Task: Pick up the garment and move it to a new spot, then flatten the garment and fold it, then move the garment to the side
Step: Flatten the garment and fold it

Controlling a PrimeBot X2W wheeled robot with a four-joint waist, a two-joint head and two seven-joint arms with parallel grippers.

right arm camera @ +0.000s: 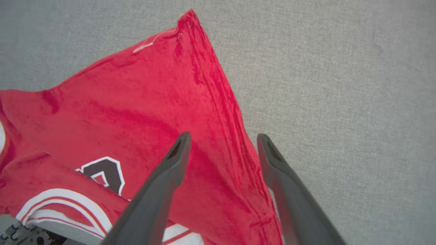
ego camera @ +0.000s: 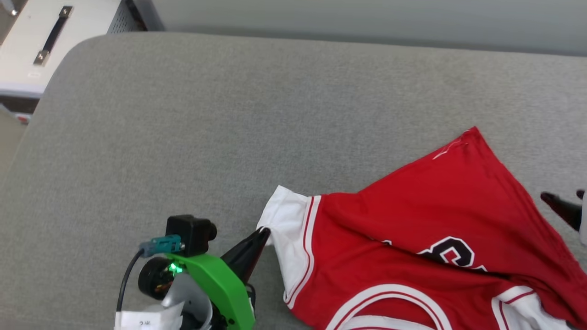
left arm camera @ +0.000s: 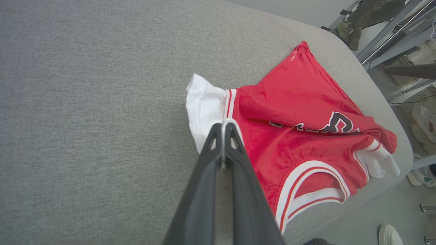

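The garment (ego camera: 435, 220), a red jersey with white sleeves and a dark print, lies crumpled on the grey padded surface (ego camera: 229, 128), toward its near right. My left gripper (ego camera: 265, 233) is shut on the edge of the garment's white sleeve (left arm camera: 204, 109); its fingertips (left arm camera: 223, 126) are pressed together with white trim between them. My right gripper (right arm camera: 223, 137) is open and hovers above the red side seam of the garment (right arm camera: 153, 102), its fingers (ego camera: 562, 208) entering at the right edge of the head view.
A white cabinet (ego camera: 41, 46) with a dark handle stands beyond the surface's far left corner. Past the surface's rounded right edge are metal frame legs (left arm camera: 391, 37) and shoes (left arm camera: 424, 119) on the floor. Bare grey padding stretches left and far.
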